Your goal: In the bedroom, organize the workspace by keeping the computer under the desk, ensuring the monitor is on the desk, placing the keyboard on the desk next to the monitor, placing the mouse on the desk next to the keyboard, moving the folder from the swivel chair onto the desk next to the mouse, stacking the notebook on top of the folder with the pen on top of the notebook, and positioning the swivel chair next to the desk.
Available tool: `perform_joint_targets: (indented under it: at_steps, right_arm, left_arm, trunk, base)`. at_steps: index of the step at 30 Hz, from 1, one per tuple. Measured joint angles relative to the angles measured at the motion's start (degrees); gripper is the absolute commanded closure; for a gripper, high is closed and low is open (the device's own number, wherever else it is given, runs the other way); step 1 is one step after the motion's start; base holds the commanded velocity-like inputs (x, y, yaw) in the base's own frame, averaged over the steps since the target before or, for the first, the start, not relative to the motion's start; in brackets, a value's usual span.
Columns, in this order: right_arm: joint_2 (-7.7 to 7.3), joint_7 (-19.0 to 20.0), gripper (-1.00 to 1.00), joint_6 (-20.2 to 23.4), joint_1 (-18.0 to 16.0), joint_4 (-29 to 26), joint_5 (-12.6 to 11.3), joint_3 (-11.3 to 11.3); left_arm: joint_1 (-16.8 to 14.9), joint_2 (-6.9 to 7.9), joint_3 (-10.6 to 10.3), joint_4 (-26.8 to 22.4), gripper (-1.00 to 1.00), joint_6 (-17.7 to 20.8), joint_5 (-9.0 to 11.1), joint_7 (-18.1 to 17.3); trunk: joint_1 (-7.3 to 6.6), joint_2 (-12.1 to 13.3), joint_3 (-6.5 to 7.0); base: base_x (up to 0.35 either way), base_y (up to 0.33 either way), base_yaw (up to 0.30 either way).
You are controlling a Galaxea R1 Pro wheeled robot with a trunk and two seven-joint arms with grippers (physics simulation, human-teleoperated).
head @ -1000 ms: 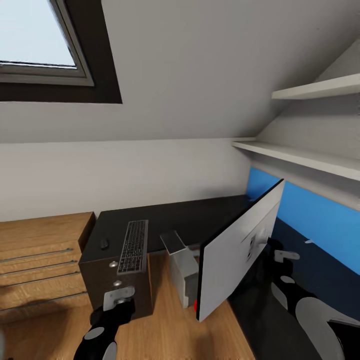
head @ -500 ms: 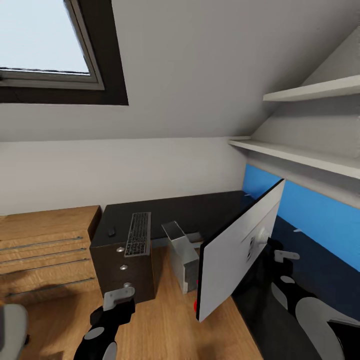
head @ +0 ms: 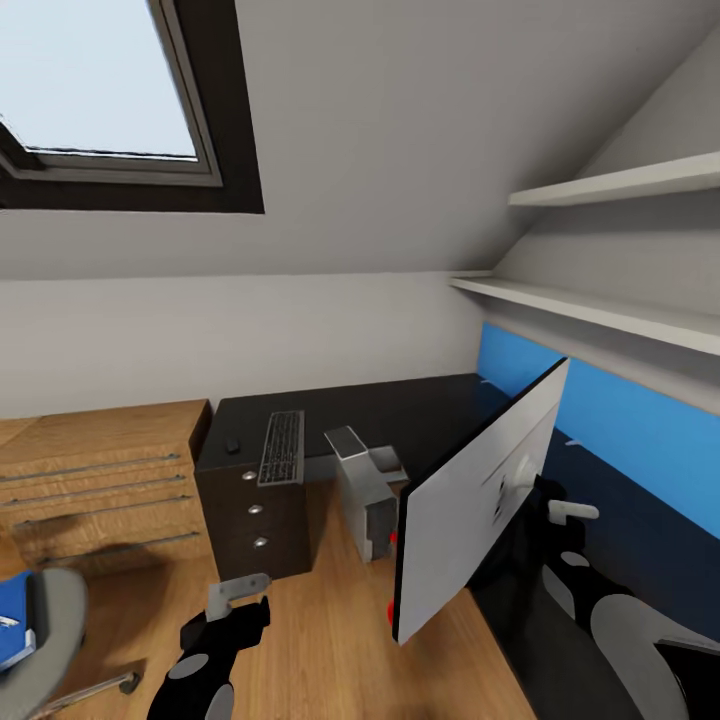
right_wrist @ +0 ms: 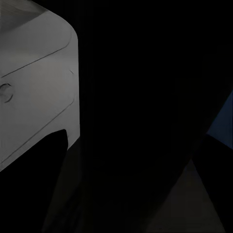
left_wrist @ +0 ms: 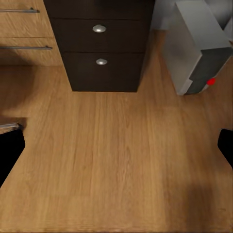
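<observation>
My left tool hangs low over the wood plank floor, its two fingers spread apart with nothing between them. Just ahead of it stands the black three-drawer unit, and to that unit's right, under the tabletop, sits the computer, a grey tower with a red dot on its front; my left wrist camera shows it too, ahead and off to one side, well apart from the fingers.

On the tabletop beyond my left tool lies the keyboard, with the small black mouse just beside it on its left. Left of the drawer unit is a light wood cabinet. Behind and to the left of my left tool, the swivel chair shows its grey seat, with the blue folder resting on it.

My right tool is pressed in at the white back of the monitor, which hangs tilted above the wood floor in front of the desk. I cannot tell whether that tool is apart or clamped on the monitor; the right wrist camera gives only a dark blur beside the monitor's white back.
</observation>
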Motion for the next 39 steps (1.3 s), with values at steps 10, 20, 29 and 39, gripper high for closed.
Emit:
perform_joint_targets:
  at_steps: [10,20,29,39]
  right_arm:
    - [0.00,-0.05,1.00,0.01,0.00,-0.01,-0.01,-0.03]
    - [0.01,-0.01,1.00,0.00,0.01,0.00,-0.16,0.07]
    - [0.07,-0.09,1.00,-0.10,0.01,0.01,-0.18,0.02]
    - [0.08,-0.10,1.00,-0.10,0.00,-0.01,0.01,0.08]
  left_arm:
    - [0.00,0.00,0.00,0.00,-1.00,0.00,-0.07,0.02]
    - [0.00,0.00,0.00,0.06,-1.00,0.02,-0.09,0.02]
    - [0.00,-0.01,0.00,0.07,-1.00,0.09,-0.14,0.00]
    - [0.00,0.00,0.01,0.07,-1.00,0.08,-0.13,0.09]
  trunk:
    - [-0.02,0.00,0.00]
    - [-0.03,-0.01,-0.01]
    - [-0.03,0.00,-0.01]
    - [-0.02,0.00,-0.01]
  base:
    - [-0.247,-0.223,0.000]
    - [-0.032,-0.138,0.000]
    - [0.000,-0.001,0.010]
    - [-0.044,-0.054,0.128]
